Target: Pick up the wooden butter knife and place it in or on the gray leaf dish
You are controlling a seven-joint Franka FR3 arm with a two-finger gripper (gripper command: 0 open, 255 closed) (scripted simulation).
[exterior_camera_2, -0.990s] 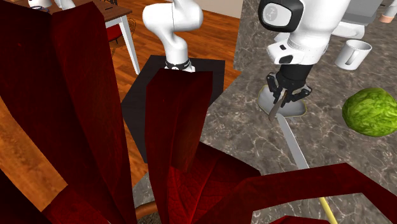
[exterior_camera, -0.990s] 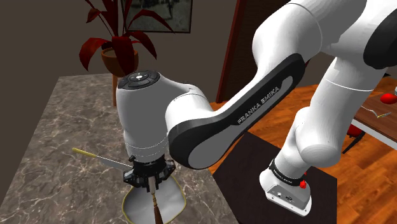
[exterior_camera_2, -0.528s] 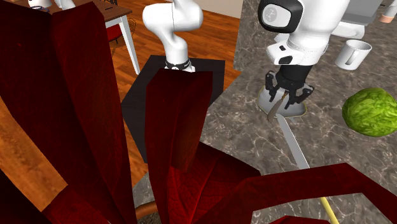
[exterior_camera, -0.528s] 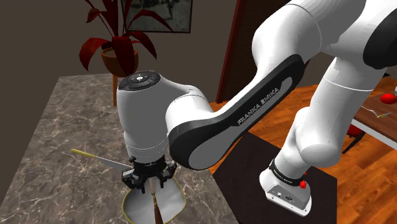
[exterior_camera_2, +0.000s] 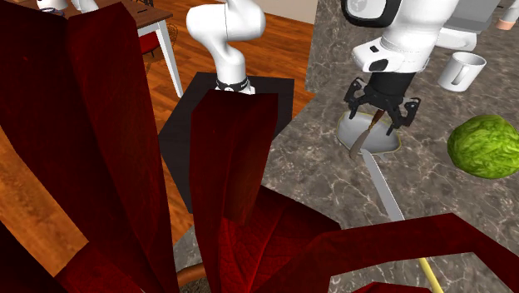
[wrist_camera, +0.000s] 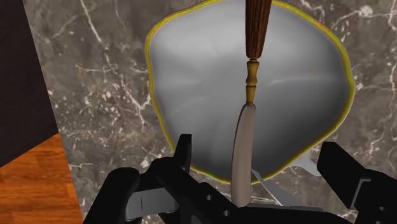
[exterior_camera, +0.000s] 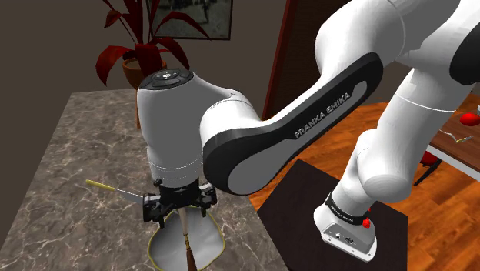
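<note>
The butter knife, with a brown wooden handle, a brass neck and a pale blade, lies across the grey leaf dish, which has a yellow rim. Its blade runs toward the rim under my hand. My gripper hangs just above, open, its black fingers wide apart on either side of the blade without touching it. In the shoulder view the gripper hovers over the knife and dish. The second exterior view has the gripper above the knife and dish.
A long utensil with a yellow handle lies on the marble counter beside the dish. A green lettuce and a white mug stand further off. Dark red plant leaves crowd the second exterior view's front. The black stand adjoins the counter.
The fingers have gone from shut on the knife to wide open, letting it go onto the dish. The hand has risen a little.
</note>
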